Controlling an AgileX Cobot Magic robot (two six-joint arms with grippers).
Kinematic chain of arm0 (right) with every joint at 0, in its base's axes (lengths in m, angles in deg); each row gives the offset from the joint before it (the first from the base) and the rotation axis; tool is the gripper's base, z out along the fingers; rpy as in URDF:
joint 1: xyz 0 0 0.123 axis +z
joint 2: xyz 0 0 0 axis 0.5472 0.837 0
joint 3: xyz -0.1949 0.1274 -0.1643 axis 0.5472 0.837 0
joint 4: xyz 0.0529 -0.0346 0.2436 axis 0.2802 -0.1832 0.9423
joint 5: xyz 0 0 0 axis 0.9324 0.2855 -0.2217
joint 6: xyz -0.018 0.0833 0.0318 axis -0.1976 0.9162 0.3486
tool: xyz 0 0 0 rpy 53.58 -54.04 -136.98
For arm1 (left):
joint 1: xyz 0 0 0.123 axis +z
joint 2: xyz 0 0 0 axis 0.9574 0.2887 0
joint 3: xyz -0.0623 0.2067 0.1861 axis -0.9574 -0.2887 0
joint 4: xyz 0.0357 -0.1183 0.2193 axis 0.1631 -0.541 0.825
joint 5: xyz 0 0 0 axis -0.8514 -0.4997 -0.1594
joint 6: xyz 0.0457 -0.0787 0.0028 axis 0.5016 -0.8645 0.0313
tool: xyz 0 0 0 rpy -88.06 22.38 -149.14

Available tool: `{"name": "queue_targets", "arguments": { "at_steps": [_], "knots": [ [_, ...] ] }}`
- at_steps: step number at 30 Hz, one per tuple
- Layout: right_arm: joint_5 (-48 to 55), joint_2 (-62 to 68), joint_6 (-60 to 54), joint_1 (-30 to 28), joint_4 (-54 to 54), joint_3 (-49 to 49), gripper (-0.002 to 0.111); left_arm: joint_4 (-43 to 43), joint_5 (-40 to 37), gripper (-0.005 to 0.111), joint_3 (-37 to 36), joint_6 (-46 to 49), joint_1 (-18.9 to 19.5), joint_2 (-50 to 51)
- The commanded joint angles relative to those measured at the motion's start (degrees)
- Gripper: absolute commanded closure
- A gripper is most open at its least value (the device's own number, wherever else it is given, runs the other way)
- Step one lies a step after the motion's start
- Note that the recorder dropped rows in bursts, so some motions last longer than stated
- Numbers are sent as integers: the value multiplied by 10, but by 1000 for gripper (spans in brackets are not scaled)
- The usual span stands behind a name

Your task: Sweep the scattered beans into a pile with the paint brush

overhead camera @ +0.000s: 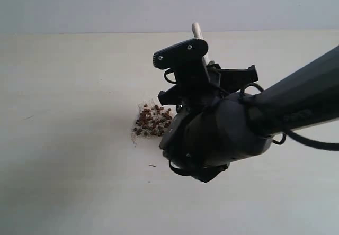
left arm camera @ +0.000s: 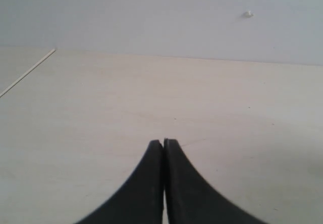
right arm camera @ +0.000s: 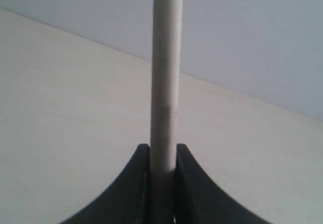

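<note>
Exterior view: right arm (overhead camera: pixel 296 102) reaches in from the right and fills the middle of the scene. Right pincer (right arm camera: pixel 162 151) is clamped on the wooden handle of the paint brush (right arm camera: pixel 166 72); both fingers press the handle's sides. Handle stands up out of the pincer, its rounded end showing above the black housing. Ferrule and bristles are hidden behind the arm, so contact with the bench (overhead camera: pixel 63 139) cannot be told.

The pile (overhead camera: pixel 153 121): reddish-brown beans with whitish crumbs, a compact mound near the bench centre, just left of the pincer body. Its right edge is covered by the arm. One small dark fleck (overhead camera: pixel 152 165) lies apart on the near side.

Left pincer (left arm camera: pixel 163 142): seen only in its own wrist view, fingers pressed together, holding nothing, over bare bench.

A white speck (left arm camera: pixel 247 14) on the wall (overhead camera: pixel 238 2) shows in the exterior and left wrist views. The right wrist view shows only handle, bench and wall, no beans.
</note>
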Motion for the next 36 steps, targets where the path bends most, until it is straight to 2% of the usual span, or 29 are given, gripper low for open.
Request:
{"name": "queue_targets", "arguments": {
  "at_steps": [1,12,23,31,36],
  "knots": [
    [15,38,2,1,-6,-31,108,2,2,107,-1,2,-1,-4],
    [-93,56,2,1,-6,-97,108,2,2,107,-1,2,-1,-4],
    [-141,58,2,1,-6,-134,108,2,2,107,-1,2,-1,-4],
    [-123,83,2,1,-6,-162,108,2,2,107,-1,2,-1,-4],
    [-19,67,2,24,-6,-162,108,2,2,107,-1,2,-1,-4]
  ]
}}
